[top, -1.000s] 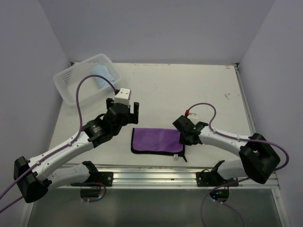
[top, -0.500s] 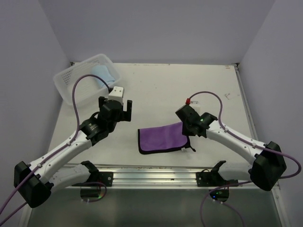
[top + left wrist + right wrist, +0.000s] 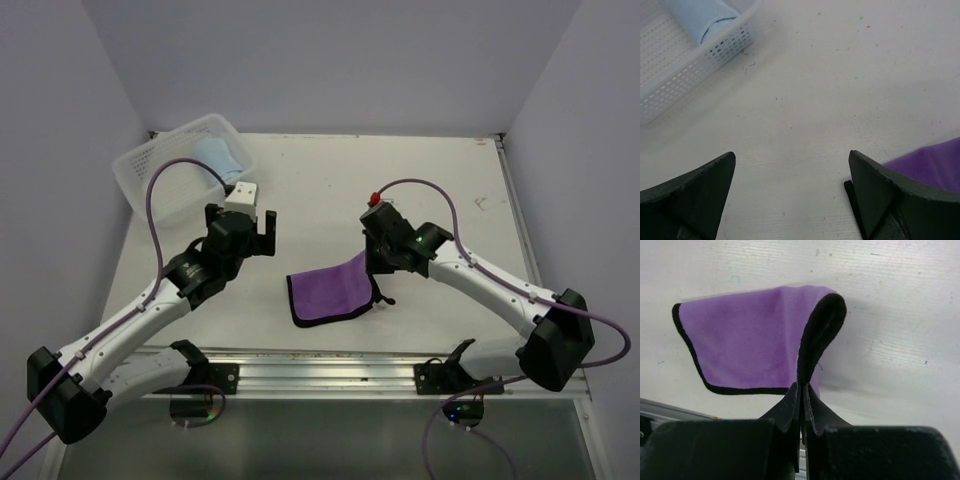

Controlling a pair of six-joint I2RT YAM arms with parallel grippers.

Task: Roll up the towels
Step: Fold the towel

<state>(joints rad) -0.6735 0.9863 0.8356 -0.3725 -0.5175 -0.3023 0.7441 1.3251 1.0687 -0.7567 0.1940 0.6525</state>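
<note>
The purple towel (image 3: 328,290) with a dark edge lies near the table's front middle, its right edge lifted. My right gripper (image 3: 372,268) is shut on that edge; in the right wrist view the gripper (image 3: 803,390) pinches the black-faced fold and the purple towel (image 3: 745,340) hangs below it. The light blue towel (image 3: 220,156) lies rolled in the white basket (image 3: 150,160) at the back left, and shows in the left wrist view (image 3: 702,17). My left gripper (image 3: 252,232) is open and empty, left of the purple towel (image 3: 930,162).
The white lattice basket (image 3: 695,70) stands at the table's back left corner. A metal rail (image 3: 320,365) runs along the table's front edge. Grey walls close the back and both sides.
My right gripper has lifted the purple towel's right edge and carried it left and back, folding the towel over. My left gripper has drawn back to the left, away from the towel.
</note>
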